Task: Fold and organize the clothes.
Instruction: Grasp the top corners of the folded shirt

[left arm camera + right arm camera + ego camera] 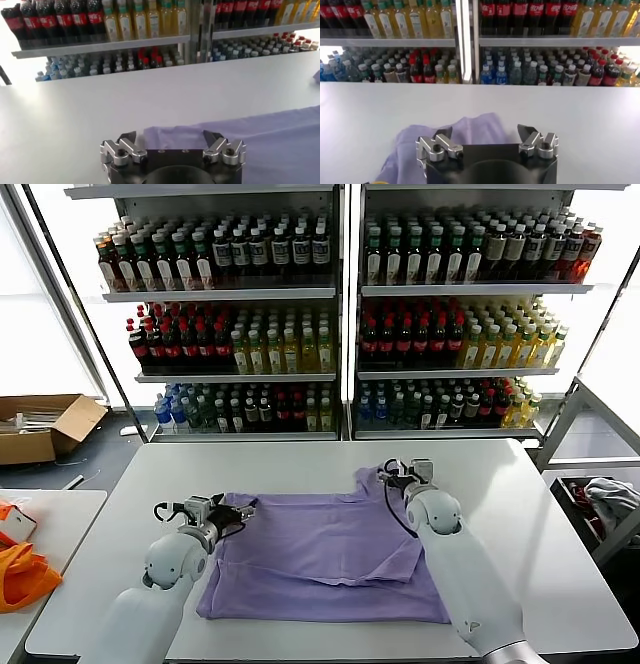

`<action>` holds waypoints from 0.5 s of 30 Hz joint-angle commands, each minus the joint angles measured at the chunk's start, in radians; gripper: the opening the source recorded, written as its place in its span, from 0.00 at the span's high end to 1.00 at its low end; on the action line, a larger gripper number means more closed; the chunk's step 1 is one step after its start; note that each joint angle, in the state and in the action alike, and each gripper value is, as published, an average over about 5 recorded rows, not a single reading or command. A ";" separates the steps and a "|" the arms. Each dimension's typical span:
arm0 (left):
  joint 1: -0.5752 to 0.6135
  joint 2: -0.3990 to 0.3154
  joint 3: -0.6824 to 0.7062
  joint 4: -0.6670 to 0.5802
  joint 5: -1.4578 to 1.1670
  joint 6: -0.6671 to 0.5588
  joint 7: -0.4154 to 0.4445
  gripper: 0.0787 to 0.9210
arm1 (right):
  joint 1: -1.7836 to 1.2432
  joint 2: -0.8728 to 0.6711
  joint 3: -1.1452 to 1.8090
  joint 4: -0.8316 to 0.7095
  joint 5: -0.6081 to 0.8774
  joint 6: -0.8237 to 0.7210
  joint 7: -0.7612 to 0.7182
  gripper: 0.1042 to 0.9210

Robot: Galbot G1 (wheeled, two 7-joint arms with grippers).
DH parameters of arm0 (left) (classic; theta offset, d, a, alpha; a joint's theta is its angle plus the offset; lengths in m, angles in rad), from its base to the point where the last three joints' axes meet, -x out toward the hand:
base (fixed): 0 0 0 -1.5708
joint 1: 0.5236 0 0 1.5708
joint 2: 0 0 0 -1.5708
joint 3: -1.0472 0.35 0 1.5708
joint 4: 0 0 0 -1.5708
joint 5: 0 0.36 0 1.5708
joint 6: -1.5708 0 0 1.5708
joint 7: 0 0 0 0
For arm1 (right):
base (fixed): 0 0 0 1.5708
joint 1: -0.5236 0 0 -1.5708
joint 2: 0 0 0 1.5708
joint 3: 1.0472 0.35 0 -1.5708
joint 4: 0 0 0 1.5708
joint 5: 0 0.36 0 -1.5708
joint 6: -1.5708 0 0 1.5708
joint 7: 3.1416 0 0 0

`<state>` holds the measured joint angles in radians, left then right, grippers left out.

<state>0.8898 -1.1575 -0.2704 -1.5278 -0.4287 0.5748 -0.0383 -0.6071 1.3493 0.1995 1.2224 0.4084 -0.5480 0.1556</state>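
The clothes are one lavender T-shirt [320, 556], lying partly folded with its plain side up on the white table [300, 459]. My left gripper [236, 510] is open at the shirt's far left corner. In the left wrist view this gripper [169, 136] stands wide open just over the cloth's edge [260, 135], holding nothing. My right gripper [392, 475] is open at the shirt's far right corner. In the right wrist view its fingers [484, 132] straddle a raised fold of the shirt [465, 131] without pinching it.
Shelves of drink bottles [340, 314] stand behind the table. A cardboard box [45, 424] sits on the floor at the far left. An orange bag [25, 576] lies on a side table at the left, and a grey-white cloth bundle [610, 499] lies at the right.
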 commanded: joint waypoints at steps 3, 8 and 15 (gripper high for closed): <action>0.004 -0.003 -0.001 0.012 -0.003 0.000 0.001 0.12 | -0.010 0.007 0.000 -0.003 -0.006 -0.004 0.003 0.13; 0.013 -0.002 0.003 0.010 -0.004 0.000 0.006 0.21 | -0.030 0.004 -0.002 0.013 -0.006 -0.008 0.007 0.26; 0.021 -0.004 0.007 -0.002 -0.004 0.001 0.013 0.46 | -0.053 -0.002 -0.001 0.038 -0.005 -0.009 0.007 0.50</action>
<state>0.9079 -1.1609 -0.2649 -1.5317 -0.4335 0.5712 -0.0282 -0.6520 1.3428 0.2002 1.2593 0.4036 -0.5528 0.1615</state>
